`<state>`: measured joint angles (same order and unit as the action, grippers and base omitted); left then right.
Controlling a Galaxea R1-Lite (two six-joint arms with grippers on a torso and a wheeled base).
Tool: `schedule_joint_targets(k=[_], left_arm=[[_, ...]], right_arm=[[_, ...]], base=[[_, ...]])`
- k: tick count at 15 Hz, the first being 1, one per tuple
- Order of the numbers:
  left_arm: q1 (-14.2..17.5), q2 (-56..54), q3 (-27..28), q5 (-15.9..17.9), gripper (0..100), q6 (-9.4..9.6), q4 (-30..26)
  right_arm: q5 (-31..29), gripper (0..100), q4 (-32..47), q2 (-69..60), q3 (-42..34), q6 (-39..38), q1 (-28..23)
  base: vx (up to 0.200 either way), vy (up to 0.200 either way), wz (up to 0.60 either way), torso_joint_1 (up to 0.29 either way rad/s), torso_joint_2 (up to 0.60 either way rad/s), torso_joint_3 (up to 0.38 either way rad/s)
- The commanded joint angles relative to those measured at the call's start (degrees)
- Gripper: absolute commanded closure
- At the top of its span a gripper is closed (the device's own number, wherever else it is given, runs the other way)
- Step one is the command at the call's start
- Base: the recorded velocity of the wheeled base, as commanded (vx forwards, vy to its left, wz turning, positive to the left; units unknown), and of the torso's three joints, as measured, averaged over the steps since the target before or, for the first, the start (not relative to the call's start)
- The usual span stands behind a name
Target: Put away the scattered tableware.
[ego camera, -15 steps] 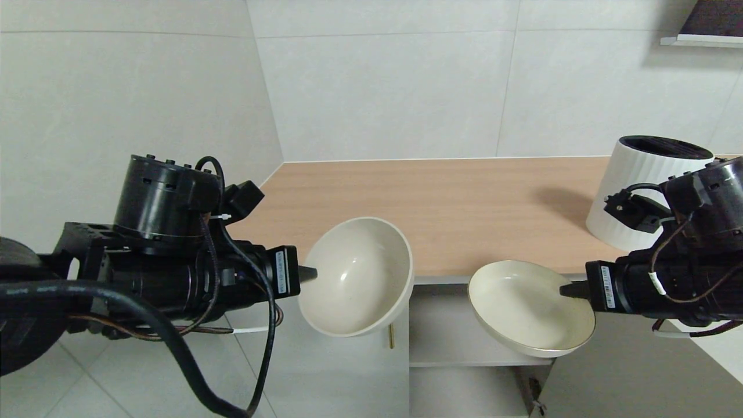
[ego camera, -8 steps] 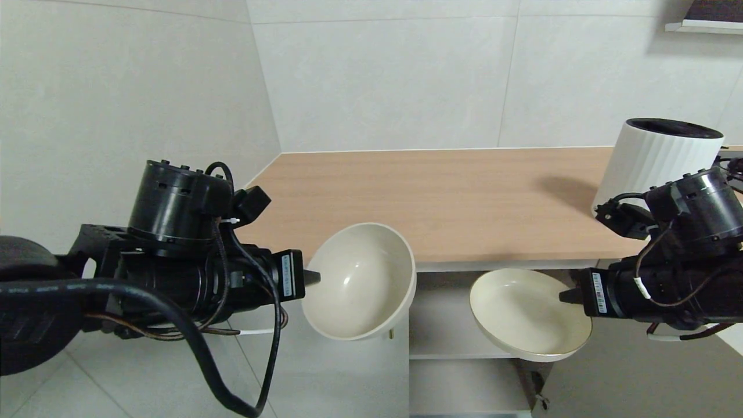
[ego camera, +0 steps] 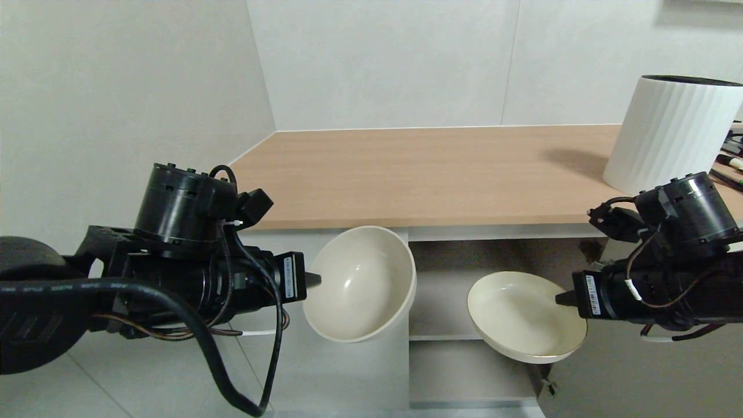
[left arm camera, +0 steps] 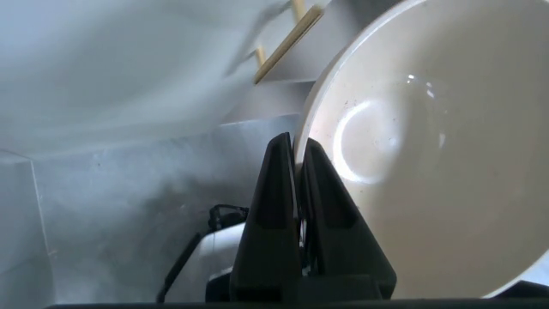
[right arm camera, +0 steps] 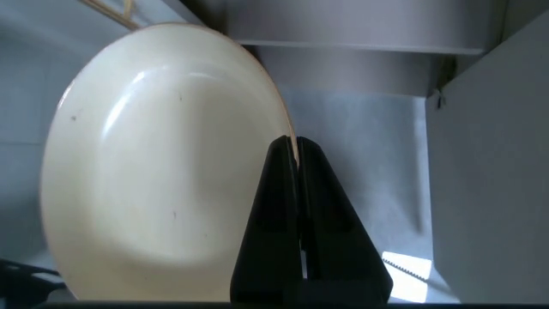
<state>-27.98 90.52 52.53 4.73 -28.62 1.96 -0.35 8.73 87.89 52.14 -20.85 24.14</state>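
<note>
A deep cream bowl (ego camera: 360, 284) hangs tilted in front of the white cabinet, below the counter edge. My left gripper (ego camera: 315, 279) is shut on its rim; the bowl (left arm camera: 429, 146) and gripper (left arm camera: 298, 150) also show in the left wrist view. A shallow cream plate (ego camera: 522, 313) hangs before the open cabinet shelf, with my right gripper (ego camera: 560, 298) shut on its rim. In the right wrist view the plate (right arm camera: 163, 163) fills the space beside the gripper (right arm camera: 297, 150).
A wooden countertop (ego camera: 429, 174) runs above the cabinet. A white ribbed container (ego camera: 673, 139) stands on it at the right. The open cabinet (ego camera: 453, 348) has a shelf behind the plate. A closed cabinet door (ego camera: 348, 371) is behind the bowl.
The camera has dropped, so the counter sits higher in the picture. Both arms hold their dishes as before, now seen against the cabinet front rather than the counter edge.
</note>
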Motion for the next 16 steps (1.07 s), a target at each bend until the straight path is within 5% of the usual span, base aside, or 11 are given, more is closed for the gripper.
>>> schedule_joint_targets(k=[1,11,16], left_arm=[[-0.06,0.36,0.03,0.02,100,-0.03,-0.03],[-0.06,1.07,0.03,0.10,100,-0.03,-0.03],[-0.76,2.56,-0.06,0.10,100,-0.12,-0.12]], right_arm=[[0.00,100,0.06,0.44,-0.02,0.02,0.03],[-0.09,100,-1.26,3.51,-0.02,0.02,0.03],[-3.60,100,-15.06,21.79,0.95,-2.01,-0.58]], base=[[0.000,0.000,0.00,-0.149,0.47,0.305],[0.000,0.000,0.00,-0.081,0.32,0.238],[0.000,0.000,0.00,0.000,0.00,0.000]])
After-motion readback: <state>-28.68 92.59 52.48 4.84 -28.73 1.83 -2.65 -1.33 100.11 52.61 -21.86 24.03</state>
